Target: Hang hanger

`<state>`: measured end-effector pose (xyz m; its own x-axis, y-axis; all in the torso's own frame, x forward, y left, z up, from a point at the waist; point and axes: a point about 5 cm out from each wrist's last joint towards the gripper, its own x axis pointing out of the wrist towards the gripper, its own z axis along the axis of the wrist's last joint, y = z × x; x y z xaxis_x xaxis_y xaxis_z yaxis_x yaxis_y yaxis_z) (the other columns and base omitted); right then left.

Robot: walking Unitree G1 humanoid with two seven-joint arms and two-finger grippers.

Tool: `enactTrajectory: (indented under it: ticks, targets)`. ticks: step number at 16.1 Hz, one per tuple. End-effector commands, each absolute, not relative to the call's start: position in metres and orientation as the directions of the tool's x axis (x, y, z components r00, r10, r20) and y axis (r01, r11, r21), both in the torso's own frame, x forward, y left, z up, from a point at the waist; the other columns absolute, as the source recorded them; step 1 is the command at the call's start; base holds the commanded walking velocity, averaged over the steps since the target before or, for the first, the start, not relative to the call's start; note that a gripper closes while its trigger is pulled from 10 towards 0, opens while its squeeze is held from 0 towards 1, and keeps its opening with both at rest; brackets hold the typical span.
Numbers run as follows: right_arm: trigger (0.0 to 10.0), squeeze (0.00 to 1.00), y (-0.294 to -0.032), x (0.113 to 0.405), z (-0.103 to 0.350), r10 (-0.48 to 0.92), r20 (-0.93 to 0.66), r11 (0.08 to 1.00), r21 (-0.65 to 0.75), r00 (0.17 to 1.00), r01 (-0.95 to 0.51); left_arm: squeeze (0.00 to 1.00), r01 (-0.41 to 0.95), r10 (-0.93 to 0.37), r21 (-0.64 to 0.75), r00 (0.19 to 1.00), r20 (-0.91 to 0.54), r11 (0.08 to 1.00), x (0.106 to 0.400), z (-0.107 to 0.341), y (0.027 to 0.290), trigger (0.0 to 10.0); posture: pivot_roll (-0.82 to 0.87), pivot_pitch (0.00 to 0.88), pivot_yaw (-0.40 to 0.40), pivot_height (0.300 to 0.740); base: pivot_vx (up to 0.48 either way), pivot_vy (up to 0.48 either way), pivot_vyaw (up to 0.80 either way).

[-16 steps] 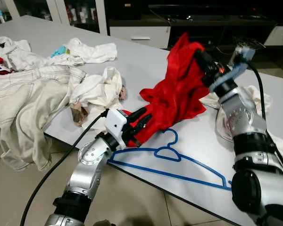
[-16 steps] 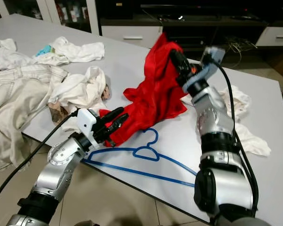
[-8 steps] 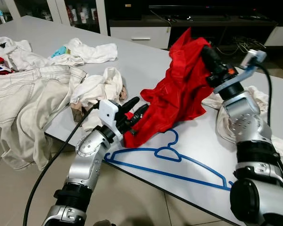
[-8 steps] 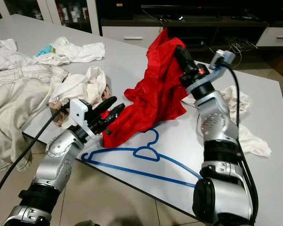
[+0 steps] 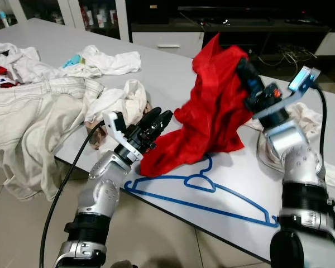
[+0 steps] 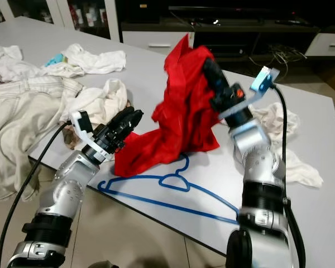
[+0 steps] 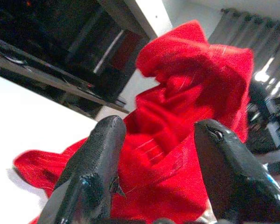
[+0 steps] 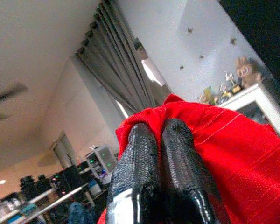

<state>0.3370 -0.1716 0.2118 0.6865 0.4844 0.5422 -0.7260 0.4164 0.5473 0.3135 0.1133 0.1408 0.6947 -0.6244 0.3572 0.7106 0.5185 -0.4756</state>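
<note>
A red garment (image 5: pixel 212 106) hangs bunched above the white table (image 5: pixel 173 72), its lower end trailing onto the tabletop. My right gripper (image 5: pixel 244 66) is shut on the garment's upper part and holds it up; the right wrist view has its fingertips (image 8: pixel 144 140) pressed together over red cloth. My left gripper (image 5: pixel 161 116) is open beside the garment's lower left fold. In the left wrist view the red garment (image 7: pixel 177 140) lies just beyond the spread fingers (image 7: pixel 102 144). A blue wire hanger (image 5: pixel 201 176) lies flat on the table by the front edge, its hook next to the cloth's hem.
Beige jeans (image 5: pixel 22 117) drape over the table's left edge. White cloths (image 5: pixel 120 100) (image 5: pixel 312 120) lie crumpled behind my left arm, at the far left (image 5: pixel 109 61), and under my right arm. A dark cabinet (image 5: pixel 234 22) stands behind the table.
My right gripper lifted the red garment higher. My left gripper rose from the garment's hem by the hanger, swung left and now points at the cloth's side, open.
</note>
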Motion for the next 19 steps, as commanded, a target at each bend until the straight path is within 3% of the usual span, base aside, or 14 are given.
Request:
enactTrajectory:
  ticks: [1,4,14,19]
  targets:
    - [0.0,0.0,-0.173,0.334,0.219,0.477,0.574,0.402,0.531,0.666,-0.746,0.0,0.735,-0.641,-0.49,0.664,0.385,0.468,0.315,0.149,0.11,10.0,-0.01,0.0,-0.014,0.74,0.0,0.0,0.0]
    - [0.0,0.0,-0.172,0.327,0.223,0.472,0.609,0.348,0.536,0.637,-0.77,0.0,0.699,-0.647,-0.567,0.681,0.343,0.435,0.317,0.141,0.111,10.0,-0.02,0.0,-0.008,0.74,0.0,0.0,0.0]
    - [0.0,0.0,-0.167,0.317,0.227,0.467,0.651,0.233,0.563,0.598,-0.793,0.0,0.612,-0.604,-0.611,0.753,0.259,0.501,0.326,0.127,0.112,10.0,-0.02,0.0,-0.014,0.74,0.0,0.0,0.0]
    - [0.0,0.0,-0.165,0.314,0.228,0.474,0.655,0.211,0.564,0.588,-0.798,0.0,0.616,-0.647,-0.693,0.709,0.281,0.374,0.323,0.128,0.099,10.0,-0.02,0.0,-0.006,0.74,0.0,0.0,0.0]
